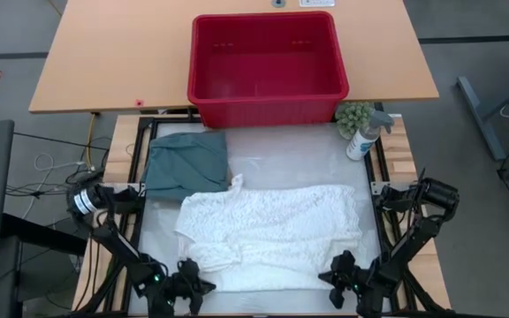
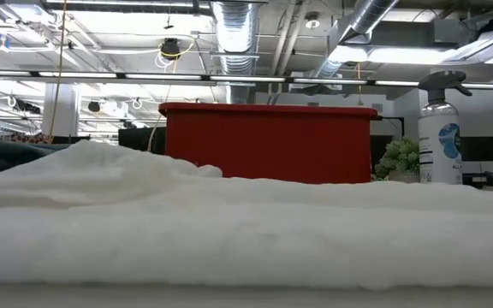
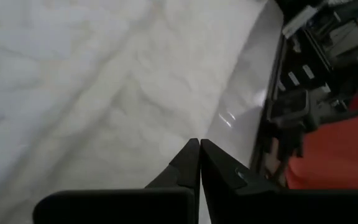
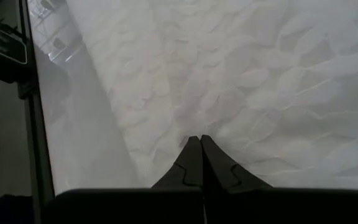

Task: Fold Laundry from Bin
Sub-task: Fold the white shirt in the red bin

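Writing: none legible; the white spray bottle (image 1: 361,139) carries a blue label too small to read.
Bin: the bright red rectangular plastic bin (image 1: 267,67) sits at the table's far edge, its visible interior bare.
Laundry: a white textured knit garment (image 1: 272,231) lies spread across the middle of the pale work surface (image 1: 299,159); a folded dark teal-green garment (image 1: 186,163) lies at its far-left corner, just in front of the bin.
Left gripper (image 1: 184,284): fingers pressed together at the white garment's near edge.
Right gripper (image 1: 341,276): fingers together at the near-right edge.
Open room: bare surface between garment and bin; a small green plant (image 1: 354,116) beside the bottle.
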